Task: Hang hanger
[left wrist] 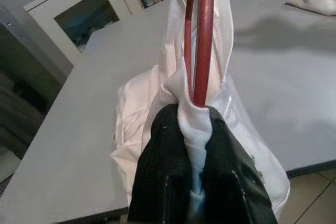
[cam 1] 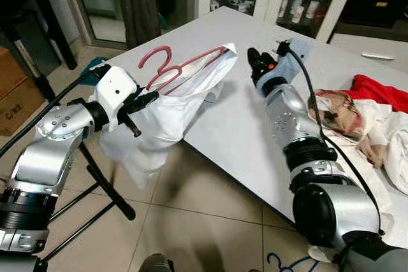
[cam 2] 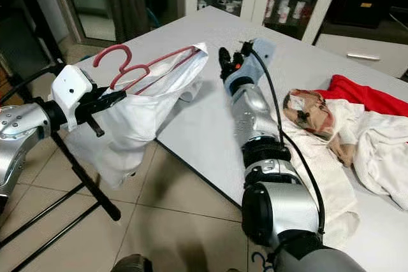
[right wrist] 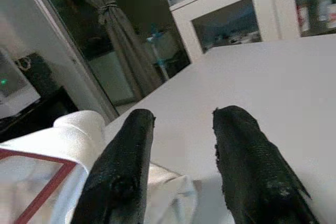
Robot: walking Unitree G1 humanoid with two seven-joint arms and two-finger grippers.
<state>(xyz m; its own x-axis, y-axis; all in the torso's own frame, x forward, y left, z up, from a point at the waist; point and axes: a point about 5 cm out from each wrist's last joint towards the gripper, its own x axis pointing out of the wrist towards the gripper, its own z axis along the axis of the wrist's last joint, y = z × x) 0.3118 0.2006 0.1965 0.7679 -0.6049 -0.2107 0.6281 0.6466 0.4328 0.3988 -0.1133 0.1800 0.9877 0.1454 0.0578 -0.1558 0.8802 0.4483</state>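
1. The left hand (cam 1: 141, 101) is clamped on the red hanger (cam 1: 185, 67) through the white garment (cam 1: 167, 118) draped on it, holding both in the air beside the table (cam 1: 242, 125) edge.
2. The hanger looks light and stiff; the cloth is soft and may slip, so gripping the bar through the fabric seems sound.
3. The right hand (right wrist: 181, 171) hovers over the table, fingers apart and empty.
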